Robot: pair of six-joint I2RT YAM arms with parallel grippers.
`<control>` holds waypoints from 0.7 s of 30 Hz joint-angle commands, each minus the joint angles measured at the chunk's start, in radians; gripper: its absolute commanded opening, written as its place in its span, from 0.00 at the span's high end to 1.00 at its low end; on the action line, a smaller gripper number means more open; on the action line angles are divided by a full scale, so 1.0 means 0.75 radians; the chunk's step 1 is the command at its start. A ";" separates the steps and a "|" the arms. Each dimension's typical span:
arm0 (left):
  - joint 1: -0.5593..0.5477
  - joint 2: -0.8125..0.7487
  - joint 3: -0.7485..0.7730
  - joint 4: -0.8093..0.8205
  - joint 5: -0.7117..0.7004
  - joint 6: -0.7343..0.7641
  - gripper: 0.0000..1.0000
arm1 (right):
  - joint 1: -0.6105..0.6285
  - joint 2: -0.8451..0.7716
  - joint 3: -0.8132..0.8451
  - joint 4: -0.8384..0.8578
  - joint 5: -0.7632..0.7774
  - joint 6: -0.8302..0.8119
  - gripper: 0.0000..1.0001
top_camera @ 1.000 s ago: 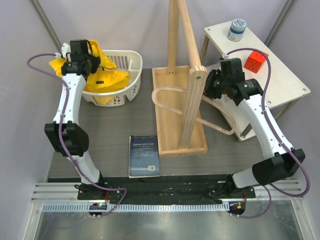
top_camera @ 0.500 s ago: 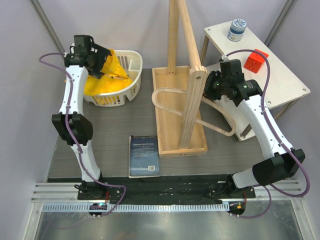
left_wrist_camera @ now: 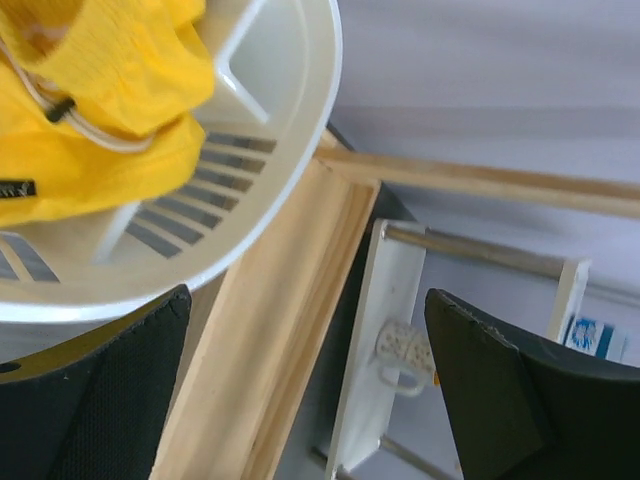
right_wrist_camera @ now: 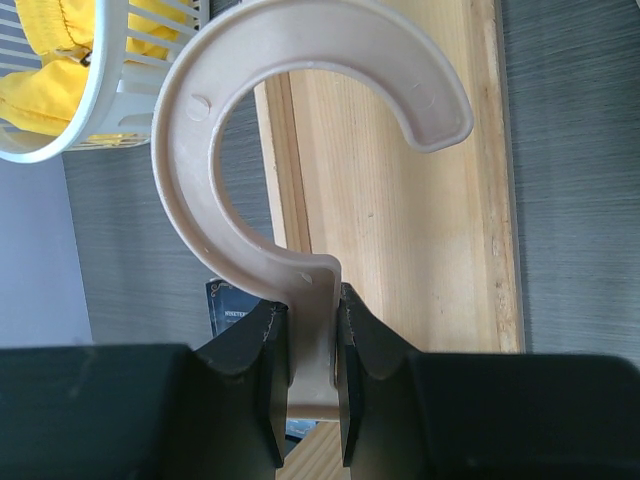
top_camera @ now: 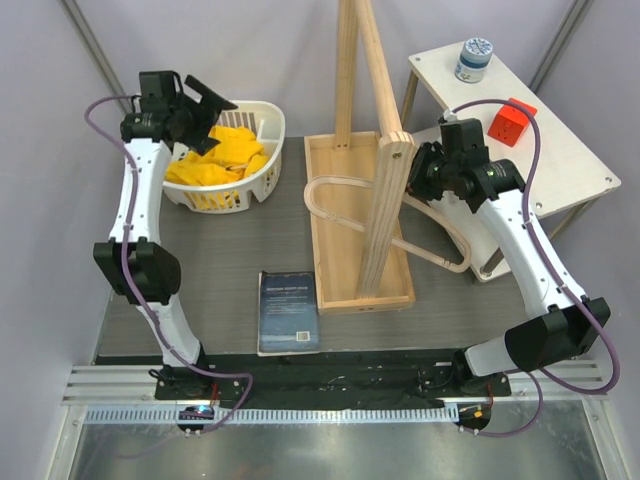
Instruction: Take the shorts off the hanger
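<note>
two things settle the coming move: where the shorts lie and which arm is over them. the shorts (top_camera: 215, 160) lie bunched in the white basket (top_camera: 268, 172) at the far left corner of the desk (top_camera: 220, 260). they are fully off the hanger (right_wrist_camera: 310, 30), and no cloth shows on its wood.

the left fingers (left_wrist_camera: 90, 400) hang spread wide above the basket's far rim with nothing between them. the yellow heap lies below them and a little toward the near edge, not touching, so the left arm is by far the nearer to the garment.

the right fingers (right_wrist_camera: 245, 380) are clenched on the hanger's neck just under the hook, over the wooden rack tray (top_camera: 335, 270) in the middle of the desk. the hook points away from them toward the basket side, and the hanger is well apart from the shorts.

by my judgement the task is as good as done. what is left asks only that the left arm lift clear without snagging the cloth, and that the right arm park the hanger.
</note>
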 commanded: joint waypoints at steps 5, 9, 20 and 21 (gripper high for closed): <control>-0.277 -0.349 -0.358 0.283 0.470 0.187 0.07 | -0.005 -0.010 0.018 0.042 0.018 -0.037 0.99; -0.363 -0.447 -0.375 0.352 0.503 0.257 0.08 | -0.003 0.013 0.041 0.011 0.061 -0.089 0.99; -0.583 -0.407 -0.389 0.357 0.714 0.337 0.18 | 0.030 0.033 0.072 0.019 0.030 -0.228 0.99; -0.596 -0.403 -0.391 0.340 0.705 0.345 0.18 | 0.038 0.033 0.076 0.025 0.012 -0.228 0.99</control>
